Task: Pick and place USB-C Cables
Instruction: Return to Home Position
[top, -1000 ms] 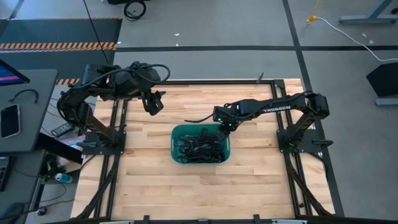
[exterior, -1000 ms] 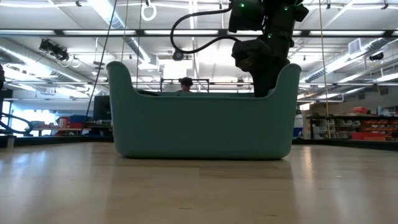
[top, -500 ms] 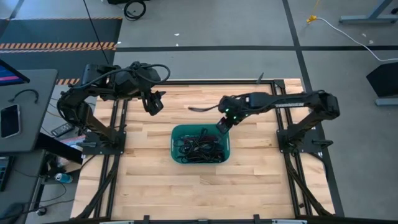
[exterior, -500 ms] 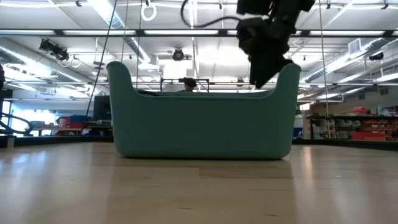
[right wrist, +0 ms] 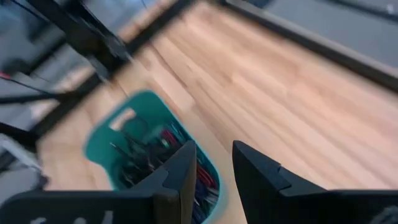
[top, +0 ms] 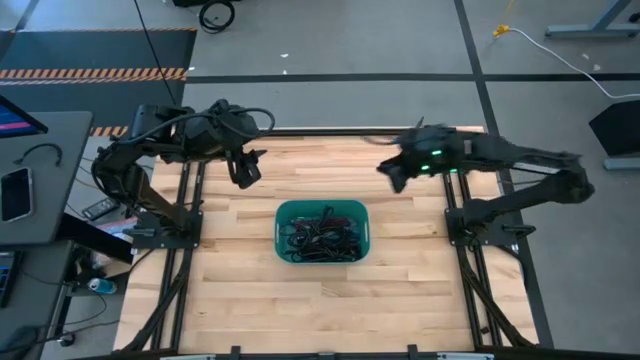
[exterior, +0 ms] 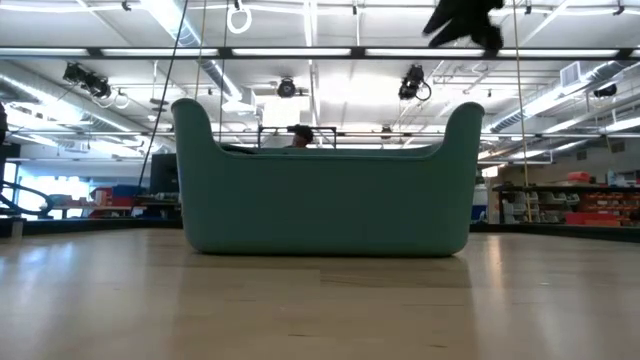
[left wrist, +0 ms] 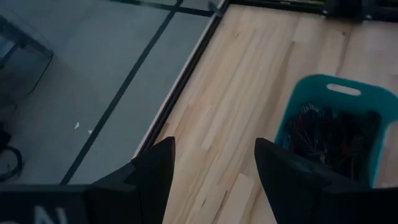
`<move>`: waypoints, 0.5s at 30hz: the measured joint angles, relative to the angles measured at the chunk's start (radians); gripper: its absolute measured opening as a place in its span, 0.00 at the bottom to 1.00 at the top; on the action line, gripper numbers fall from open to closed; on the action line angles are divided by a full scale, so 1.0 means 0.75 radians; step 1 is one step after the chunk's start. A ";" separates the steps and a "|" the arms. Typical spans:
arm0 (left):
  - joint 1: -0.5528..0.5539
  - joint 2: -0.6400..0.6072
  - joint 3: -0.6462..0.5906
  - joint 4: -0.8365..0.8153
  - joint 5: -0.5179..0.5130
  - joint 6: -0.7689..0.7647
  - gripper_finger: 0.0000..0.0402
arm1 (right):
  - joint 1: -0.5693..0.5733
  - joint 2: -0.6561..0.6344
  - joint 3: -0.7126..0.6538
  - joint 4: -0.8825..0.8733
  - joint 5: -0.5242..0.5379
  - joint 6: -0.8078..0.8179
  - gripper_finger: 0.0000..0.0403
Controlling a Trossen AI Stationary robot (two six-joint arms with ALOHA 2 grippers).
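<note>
Right arm raised beside the filled bin, homing step in hand
The tangled, mostly black USB-C cables lie inside the teal rectangular plastic bin, which stands near the middle of the pale wooden desk; the right hand hangs high over the desk beyond the bin's far right corner, its two fingers parted with nothing between them, and the left hand waits over the far left of the desk, fingers likewise apart and empty. To do this step well, I judge the right arm should fold toward its base in one smooth arc, high enough to clear the bin's raised ends, with no cable caught on a finger and the bin left undisturbed
</note>
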 joint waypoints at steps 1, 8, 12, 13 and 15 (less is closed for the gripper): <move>-0.008 0.000 0.000 0.000 0.001 0.009 0.56 | 0.000 -0.048 0.000 0.001 0.004 -0.008 0.27; -0.108 0.000 0.000 0.000 0.012 0.122 0.56 | 0.001 -0.371 0.000 0.004 0.006 -0.099 0.27; -0.134 -0.009 0.000 0.000 0.015 0.070 0.56 | 0.000 -0.524 0.000 0.004 0.009 -0.115 0.27; -0.138 -0.014 0.000 0.001 0.014 0.042 0.56 | -0.001 -0.562 0.000 0.004 0.008 -0.115 0.27; -0.140 -0.034 0.001 0.000 0.013 -0.001 0.56 | -0.001 -0.632 0.000 0.003 0.001 -0.135 0.27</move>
